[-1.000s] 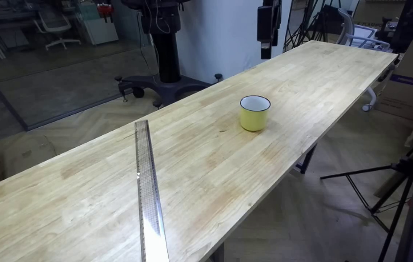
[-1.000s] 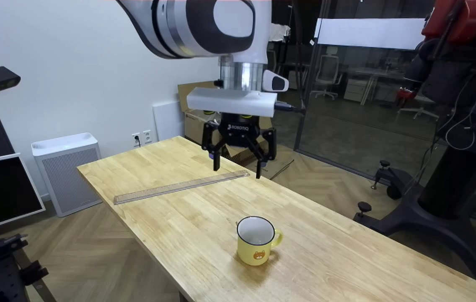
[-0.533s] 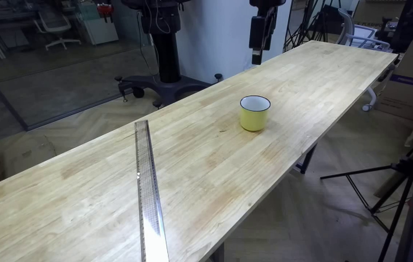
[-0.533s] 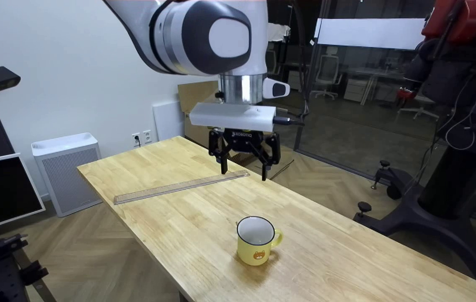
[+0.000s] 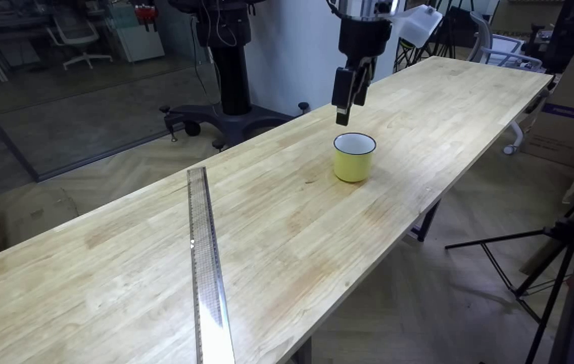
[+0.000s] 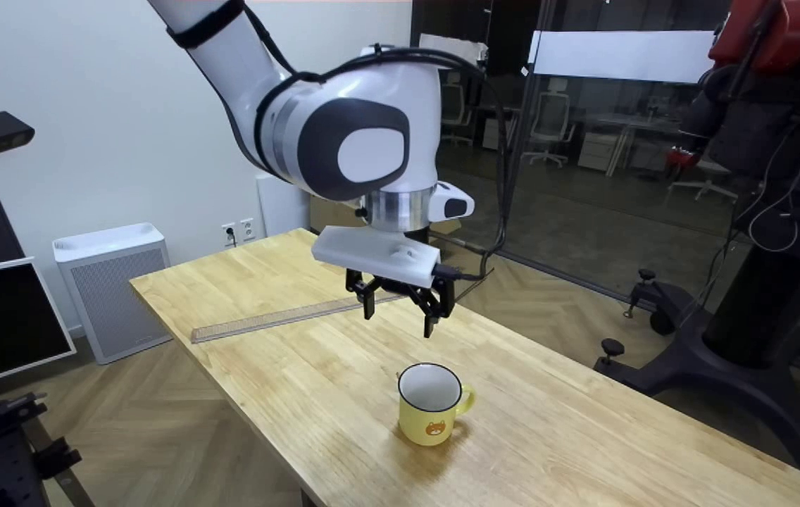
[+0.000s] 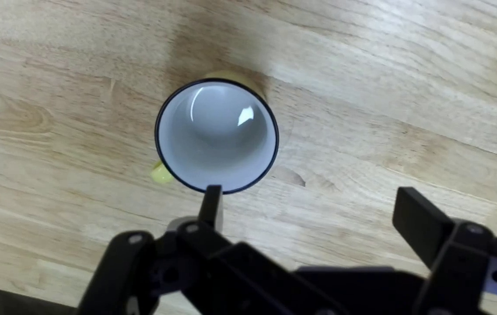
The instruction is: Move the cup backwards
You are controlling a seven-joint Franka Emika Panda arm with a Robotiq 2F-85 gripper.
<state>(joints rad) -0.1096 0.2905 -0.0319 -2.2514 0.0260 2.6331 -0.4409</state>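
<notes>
Cup [image 6: 429, 407] looks light, hard and slippery, so I'd pinch its rim [image 7: 277, 136]; my gripper [image 6: 398, 324] is spread wide.

In an exterior view, the cup [image 5: 351, 167] hides its handle [image 7: 161, 173], and the view's bottom edge cuts the ruler [image 5: 207, 253].

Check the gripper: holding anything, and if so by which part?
Nothing is held. The gripper is open with nothing between its jaws; the yellow cup stands upright on the table, apart from it.
</notes>
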